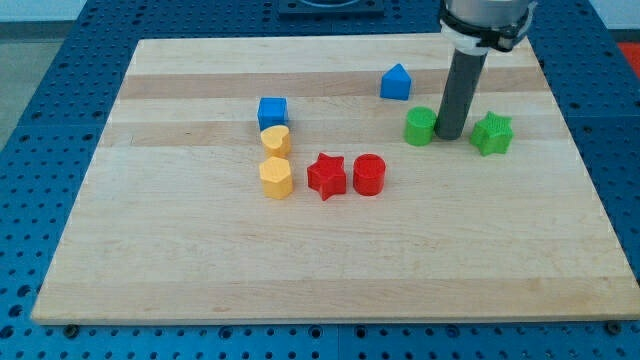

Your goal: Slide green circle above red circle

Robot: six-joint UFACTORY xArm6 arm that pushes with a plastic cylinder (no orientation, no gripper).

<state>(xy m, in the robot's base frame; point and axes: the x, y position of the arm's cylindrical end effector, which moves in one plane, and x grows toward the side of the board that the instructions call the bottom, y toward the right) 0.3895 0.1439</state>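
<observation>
The green circle (420, 126) sits on the wooden board toward the view's upper right. My tip (450, 135) rests right against its right side, between it and the green star (491, 133). The red circle (369, 174) lies lower and to the left of the green circle, near the board's middle. The rod rises straight up from the tip to the view's top edge.
A red star (327, 175) sits just off the red circle's left side. A yellow hexagon (276, 177), a yellow heart (276, 140) and a blue cube (272, 111) form a column left of it. A blue triangle block (396, 82) sits above the green circle.
</observation>
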